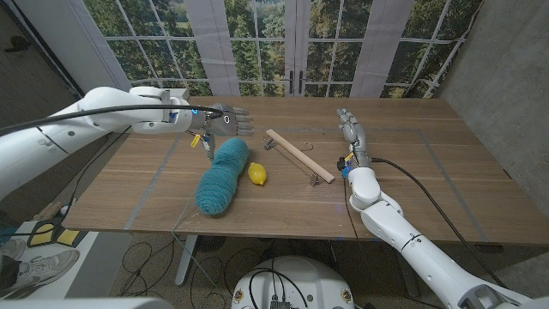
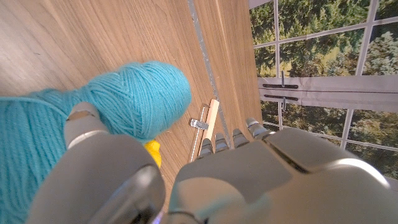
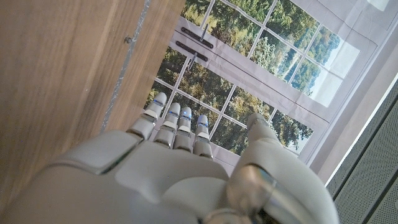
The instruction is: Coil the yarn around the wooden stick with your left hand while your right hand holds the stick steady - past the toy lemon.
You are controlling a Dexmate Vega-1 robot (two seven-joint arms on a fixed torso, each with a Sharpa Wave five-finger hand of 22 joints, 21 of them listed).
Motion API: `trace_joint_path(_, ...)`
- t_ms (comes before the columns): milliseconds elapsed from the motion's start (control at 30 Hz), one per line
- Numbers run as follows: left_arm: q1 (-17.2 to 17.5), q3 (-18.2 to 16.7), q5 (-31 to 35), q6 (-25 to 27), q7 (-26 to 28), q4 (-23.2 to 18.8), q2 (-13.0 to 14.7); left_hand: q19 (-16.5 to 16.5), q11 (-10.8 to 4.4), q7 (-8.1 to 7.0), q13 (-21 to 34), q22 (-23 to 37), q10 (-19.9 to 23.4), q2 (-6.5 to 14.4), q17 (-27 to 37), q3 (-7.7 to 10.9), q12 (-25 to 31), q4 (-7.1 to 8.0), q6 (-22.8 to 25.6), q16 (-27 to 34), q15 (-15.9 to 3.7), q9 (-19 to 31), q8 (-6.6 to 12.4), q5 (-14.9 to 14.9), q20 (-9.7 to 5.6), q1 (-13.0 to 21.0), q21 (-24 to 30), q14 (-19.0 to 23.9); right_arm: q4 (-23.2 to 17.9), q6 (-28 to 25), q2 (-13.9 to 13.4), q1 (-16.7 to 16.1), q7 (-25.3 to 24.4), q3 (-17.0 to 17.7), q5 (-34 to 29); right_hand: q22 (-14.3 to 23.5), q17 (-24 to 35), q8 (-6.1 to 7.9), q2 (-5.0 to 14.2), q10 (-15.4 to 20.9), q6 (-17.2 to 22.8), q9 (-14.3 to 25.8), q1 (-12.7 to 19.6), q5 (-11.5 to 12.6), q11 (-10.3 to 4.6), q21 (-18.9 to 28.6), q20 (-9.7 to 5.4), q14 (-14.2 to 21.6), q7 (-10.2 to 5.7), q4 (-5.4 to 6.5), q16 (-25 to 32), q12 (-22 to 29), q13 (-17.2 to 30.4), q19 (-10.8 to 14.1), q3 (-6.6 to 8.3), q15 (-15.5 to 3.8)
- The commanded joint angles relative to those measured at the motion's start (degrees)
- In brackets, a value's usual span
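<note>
- The teal yarn skein (image 1: 221,176) lies diagonally just under the left hand (image 1: 225,122), blocking that hand's straight way down to the table's near edge.
- The toy lemon (image 1: 257,173) sits close beside the skein, between it and the wooden stick (image 1: 298,154); only a narrow gap on the skein's side, a wider one on the stick's.
- Bare wooden table (image 1: 412,184) lies between the stick and the right hand (image 1: 351,135).
- Small metal clips (image 1: 321,178) stand at the stick's ends.
</note>
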Motion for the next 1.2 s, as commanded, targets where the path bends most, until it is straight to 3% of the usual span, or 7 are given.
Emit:
trace_joint_path(33,0.4,0.1,6.3,-4.4,6.7,1.5,2.5,0.9,0.87,-1.15,0.1,0.2,-13.1,-0.1,0.2,-1.00,0.5,-0.20,-28.7,0.2,-0.55,0.1,0.01,0.4,-0.02,-0.5,0.4,-7.6,1.8,0.9,2.1,0.8,-2.0,-0.8,-1.0,0.2,0.2,0.33,0.02,0.8,0.6,0.2,-0.8,-0.2,0.14,0.3,0.04,0.9,0.17,0.45,0.5,0.5,0.2,0.6,-0.07,-0.07)
trace_joint_path(200,1.4,0.1,8.4,-2.9,7.6,1.2,3.2,0.6,0.95,-1.17,0.0,0.2,-13.8,-0.1,0.2,-1.73,0.2,-0.27,-29.5,-0.1,-0.44,0.1,-0.27,0.6,-0.17,-0.5,0.1,-8.0,2.7,1.5,2.9,1.1,-2.5,-0.9,-1.0,0.2,0.3,0.40,0.19,1.2,1.0,0.2,-1.1,-0.2,0.03,0.4,0.09,1.3,0.24,0.72,0.7,0.7,0.2,0.8,-0.09,-0.01)
trace_joint_path(333,1.4,1.3,14.1,-1.7,14.8,2.1,3.8,0.3,0.84,-0.92,0.0,0.2,-14.0,0.0,0.2,-2.17,0.2,-0.32,-29.6,-0.4,-0.39,0.0,-0.31,0.8,-0.25,-0.5,-0.1,-8.6,3.7,1.9,3.2,1.6,-2.0,-1.1,-0.7,0.2,0.4,0.46,0.20,1.4,1.2,0.2,-1.3,-0.2,0.15,0.4,0.10,1.4,0.28,0.88,0.7,0.7,0.2,1.0,-0.13,0.03)
trace_joint_path(400,0.6,1.2,9.2,-2.4,16.7,5.6,2.2,-0.2,0.87,-0.80,0.0,0.2,-14.3,0.0,0.2,-2.54,0.1,-0.39,-29.8,-0.6,-0.29,0.0,-0.37,0.9,-0.24,-0.4,-0.4,-9.1,4.3,2.5,3.3,1.8,-1.8,-1.2,-0.8,0.2,0.4,0.50,0.17,1.4,1.3,0.2,-1.4,-0.2,0.16,0.4,0.14,1.4,0.27,0.98,0.7,0.7,0.2,1.0,-0.17,0.03)
trace_joint_path(500,-0.7,3.1,11.5,-3.2,19.6,6.6,0.9,-0.3,0.86,-0.81,0.0,0.2,-14.5,0.1,0.2,-2.84,0.0,-0.46,-29.5,-0.7,-0.15,0.0,-0.23,1.1,-0.04,-0.3,-0.5,-9.3,4.5,2.9,3.3,1.9,-1.6,-1.3,-0.8,0.2,0.4,0.51,0.07,1.5,1.4,0.2,-1.6,-0.2,0.19,0.4,0.12,1.5,0.29,1.08,0.7,0.7,0.2,1.0,-0.24,0.05)
trace_joint_path(1033,-5.1,9.0,18.6,-5.6,18.0,7.2,0.0,1.3,0.58,-1.60,0.0,0.2,-14.1,0.5,0.1,-4.48,0.4,-0.71,-28.8,-0.3,-0.74,0.0,0.10,2.0,-0.52,0.2,-0.4,-8.3,2.6,3.9,2.4,-0.9,-3.0,0.4,-0.4,0.2,0.5,0.50,-0.14,2.1,1.8,0.2,-2.5,-0.1,0.24,0.5,0.32,2.0,0.27,1.69,0.7,0.9,0.2,1.3,-0.45,0.03)
trace_joint_path(1200,-6.8,10.7,16.8,-7.5,20.0,11.1,-1.9,3.7,0.23,-1.93,-0.1,0.1,-13.0,0.6,0.1,-5.62,0.9,-0.88,-27.4,0.1,-1.73,0.0,0.67,2.6,-1.29,0.6,0.1,-6.6,3.2,4.6,2.5,-0.8,-2.6,0.5,-0.3,0.2,0.5,0.49,-0.27,2.2,1.9,0.2,-2.7,-0.1,0.30,0.5,0.35,2.1,0.28,1.83,0.7,0.9,0.2,1.4,-0.53,0.06)
